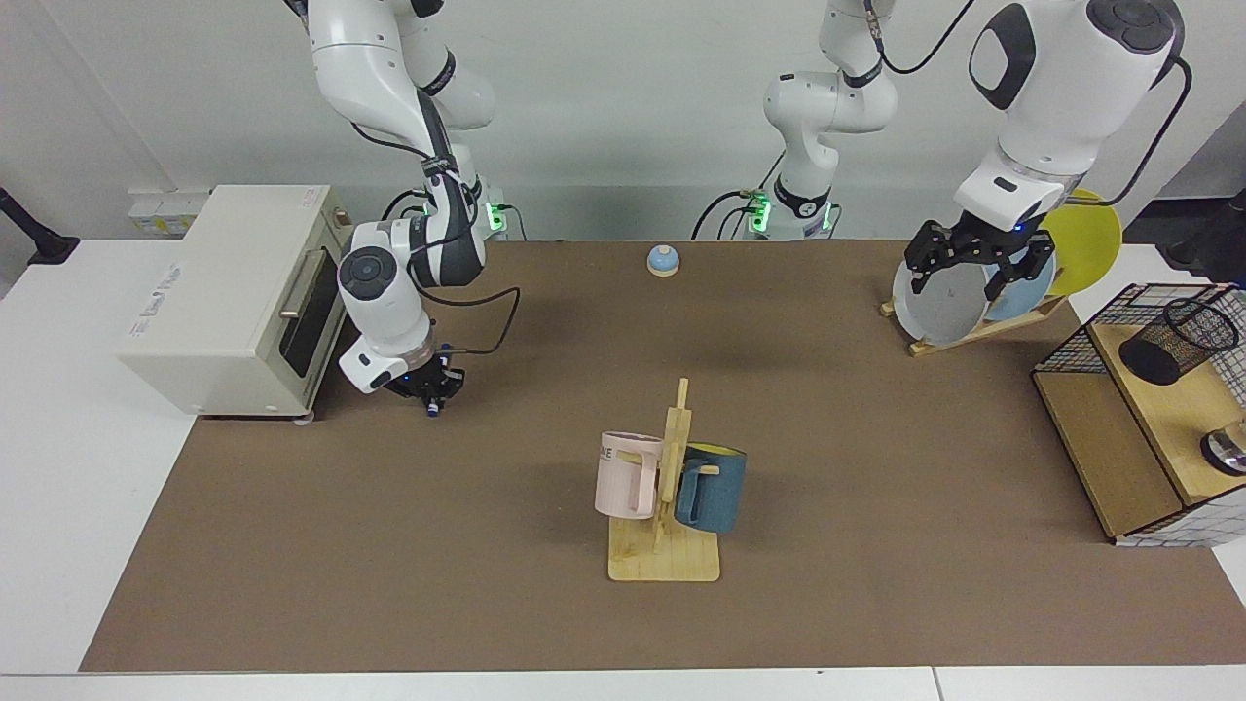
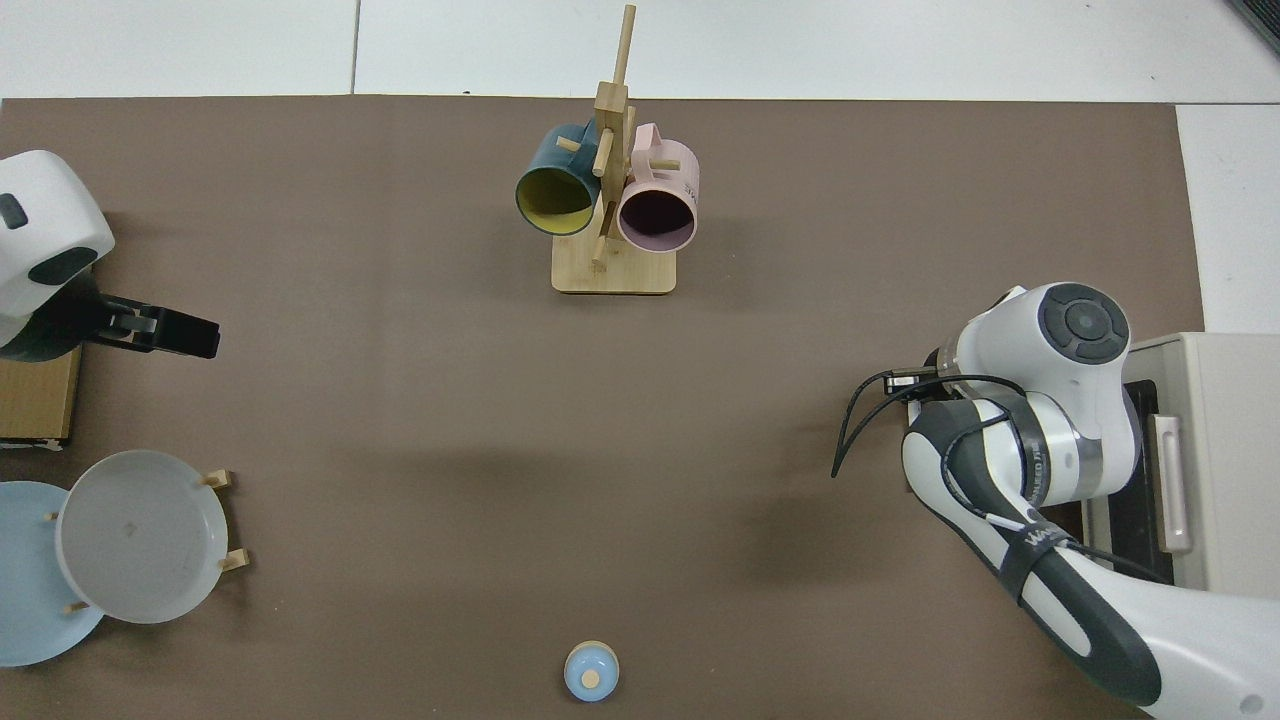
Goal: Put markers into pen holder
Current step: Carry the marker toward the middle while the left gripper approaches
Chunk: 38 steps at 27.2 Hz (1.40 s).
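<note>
Marker [image 1: 429,413] in right gripper [image 1: 431,397]

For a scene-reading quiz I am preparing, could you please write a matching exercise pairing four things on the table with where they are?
Things:
1. pen holder
2. pink mug
3. grey plate
4. right tool

Places:
A. leaning in the wooden plate rack
B. low over the mat beside the white oven
C. tilted on the wooden shelf of the wire-grid basket
D. hung on the wooden mug tree

Pairs: 1-C, 2-D, 3-A, 4-B
</note>
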Motion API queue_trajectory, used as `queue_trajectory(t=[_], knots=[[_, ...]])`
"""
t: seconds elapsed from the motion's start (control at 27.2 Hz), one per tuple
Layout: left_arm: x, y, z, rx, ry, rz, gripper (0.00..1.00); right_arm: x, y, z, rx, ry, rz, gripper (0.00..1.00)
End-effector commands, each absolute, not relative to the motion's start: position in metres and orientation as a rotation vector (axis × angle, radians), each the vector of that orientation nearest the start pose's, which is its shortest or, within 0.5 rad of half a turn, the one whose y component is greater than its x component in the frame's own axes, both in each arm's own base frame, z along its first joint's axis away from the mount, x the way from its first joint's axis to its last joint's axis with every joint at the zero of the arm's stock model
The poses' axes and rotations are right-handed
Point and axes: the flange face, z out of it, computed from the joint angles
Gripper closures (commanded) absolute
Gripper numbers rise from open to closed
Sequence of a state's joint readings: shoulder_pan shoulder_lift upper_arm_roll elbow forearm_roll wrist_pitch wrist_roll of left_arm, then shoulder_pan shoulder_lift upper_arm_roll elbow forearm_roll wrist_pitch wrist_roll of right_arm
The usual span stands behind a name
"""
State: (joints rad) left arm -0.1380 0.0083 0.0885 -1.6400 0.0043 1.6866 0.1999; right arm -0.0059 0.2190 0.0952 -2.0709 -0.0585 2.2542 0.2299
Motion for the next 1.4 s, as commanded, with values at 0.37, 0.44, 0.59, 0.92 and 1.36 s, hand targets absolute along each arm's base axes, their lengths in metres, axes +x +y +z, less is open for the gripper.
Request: queue_trajectory(t=[0.37,0.44,0.59,0.92,1.36], knots=[[0.56,-0.044,0.601,-2.948,1.03,-0.074,0.0,0.57,0.111,0.438,-3.066,0.512,0.078,1.0],[0.56,-0.049,0.601,-2.904,1.144,-0.073,0.0,0.566,0.119,0.449,-3.042,0.577,0.085,1.0],[0.558,-0.058,0.6,-2.783,1.406,-0.068,0.0,0.558,0.138,0.465,-2.927,0.717,0.112,1.0],[0.554,-0.079,0.599,-2.497,1.864,-0.06,0.0,0.537,0.189,0.486,-2.722,1.011,0.226,1.0],[0.527,-0.11,0.586,-2.324,2.169,-0.057,0.0,0.517,0.27,0.514,-2.482,1.442,0.284,1.0]])
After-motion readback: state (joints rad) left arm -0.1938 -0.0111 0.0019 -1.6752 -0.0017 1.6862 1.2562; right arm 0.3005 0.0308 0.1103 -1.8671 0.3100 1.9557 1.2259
